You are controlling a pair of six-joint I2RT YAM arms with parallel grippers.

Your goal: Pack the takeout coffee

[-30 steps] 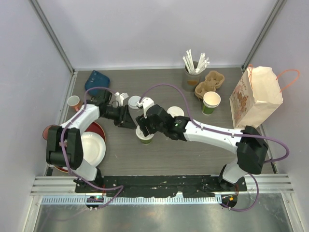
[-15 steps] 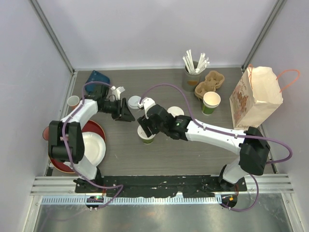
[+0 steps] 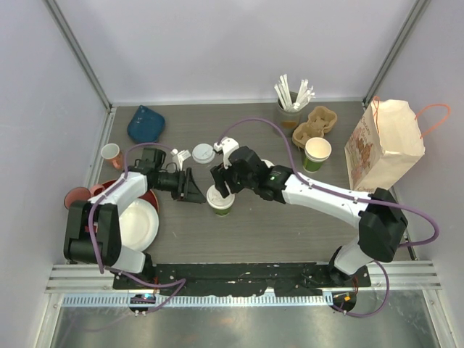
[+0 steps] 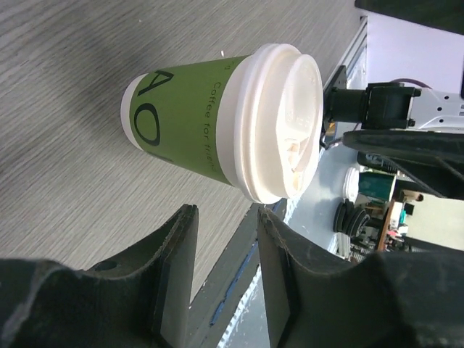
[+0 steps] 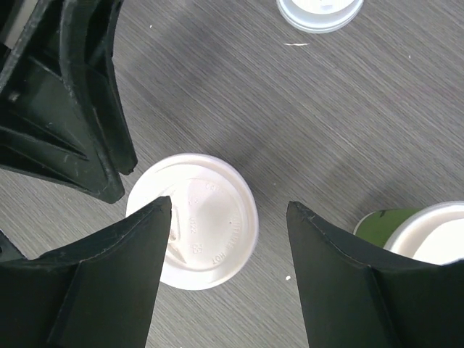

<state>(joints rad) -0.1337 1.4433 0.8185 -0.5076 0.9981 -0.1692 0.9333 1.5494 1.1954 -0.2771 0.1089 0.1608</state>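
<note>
**Cup boxed in from left and above; near side free**

The lidded cup (image 3: 219,201) stands mid-counter (image 3: 275,235). The left jaws sit just beside it on the left, parted and holding nothing. The right jaws hang spread over its lid, and the right arm (image 3: 319,197) crosses the space to its right. The near strip is bare. A loose lid (image 3: 203,153) lies just beyond the cup, and plates (image 3: 141,225) crowd the left edge. An open cup (image 3: 317,154), carrier (image 3: 313,125), straws (image 3: 290,94) and bag (image 3: 383,145) fill the far right.
</note>
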